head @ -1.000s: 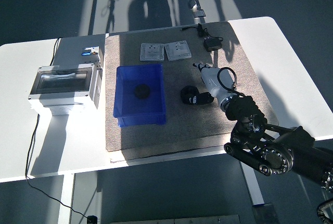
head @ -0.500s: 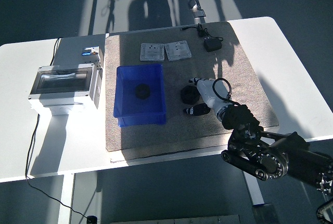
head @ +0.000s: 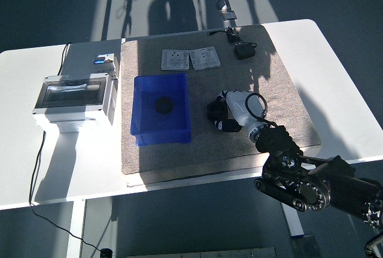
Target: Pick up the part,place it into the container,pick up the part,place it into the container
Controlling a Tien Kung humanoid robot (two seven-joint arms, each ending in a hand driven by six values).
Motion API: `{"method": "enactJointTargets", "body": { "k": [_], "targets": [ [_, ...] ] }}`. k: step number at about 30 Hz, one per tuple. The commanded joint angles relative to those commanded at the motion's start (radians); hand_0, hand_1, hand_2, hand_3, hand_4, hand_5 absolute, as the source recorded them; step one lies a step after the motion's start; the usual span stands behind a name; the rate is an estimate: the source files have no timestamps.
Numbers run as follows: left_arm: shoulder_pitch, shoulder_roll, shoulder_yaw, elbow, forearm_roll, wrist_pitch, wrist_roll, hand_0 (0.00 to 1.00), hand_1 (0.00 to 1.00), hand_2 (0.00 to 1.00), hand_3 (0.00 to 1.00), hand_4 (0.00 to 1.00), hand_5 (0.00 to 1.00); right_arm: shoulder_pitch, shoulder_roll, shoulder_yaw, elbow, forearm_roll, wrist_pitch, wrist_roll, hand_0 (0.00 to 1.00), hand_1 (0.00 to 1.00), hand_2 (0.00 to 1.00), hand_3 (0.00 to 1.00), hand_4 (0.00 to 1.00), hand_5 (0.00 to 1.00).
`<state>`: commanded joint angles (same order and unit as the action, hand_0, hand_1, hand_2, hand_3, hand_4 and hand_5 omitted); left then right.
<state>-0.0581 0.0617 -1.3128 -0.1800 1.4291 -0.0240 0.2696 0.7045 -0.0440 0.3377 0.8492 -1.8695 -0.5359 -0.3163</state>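
A round black part lies on the grey mat, just right of the blue container. Another black part rests on the container's floor. My right hand, white with dark fingertips, comes in from the lower right and sits right against the loose part's right side. Its fingers are closed around the part's near and far edges. The part still rests on the mat. My left arm does not show.
A grey electrical box with a clear lid stands left of the container. Two grey square plates lie behind the container. A black adapter with its cable sits at the mat's far right corner.
My right hand has moved left and nearer, closing in on the loose black part. Its fingers swung from beside the part to around its near and far edges. The part stayed on the mat.
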Motion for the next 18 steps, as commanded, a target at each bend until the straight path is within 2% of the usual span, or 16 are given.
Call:
{"method": "enactJointTargets", "body": {
  "k": [8, 18],
  "targets": [
    [0.001, 0.0, 0.001, 0.0, -0.001, 0.007, -0.011, 0.7, 0.691, 0.68, 0.489, 0.838, 0.998, -0.003, -0.027, 0.105, 0.047, 0.01, -0.109, 0.051, 0.388, 0.382, 0.423, 0.573, 0.204, 0.089],
    [0.002, -0.001, -0.001, 0.0, 0.001, 0.01, -0.014, 0.699, 0.691, 0.679, 0.485, 0.837, 0.998, -0.004, -0.038, 0.135, 0.104, 0.034, -0.109, 0.097, 0.389, 0.382, 0.417, 0.573, 0.205, 0.085]
  ]
}}
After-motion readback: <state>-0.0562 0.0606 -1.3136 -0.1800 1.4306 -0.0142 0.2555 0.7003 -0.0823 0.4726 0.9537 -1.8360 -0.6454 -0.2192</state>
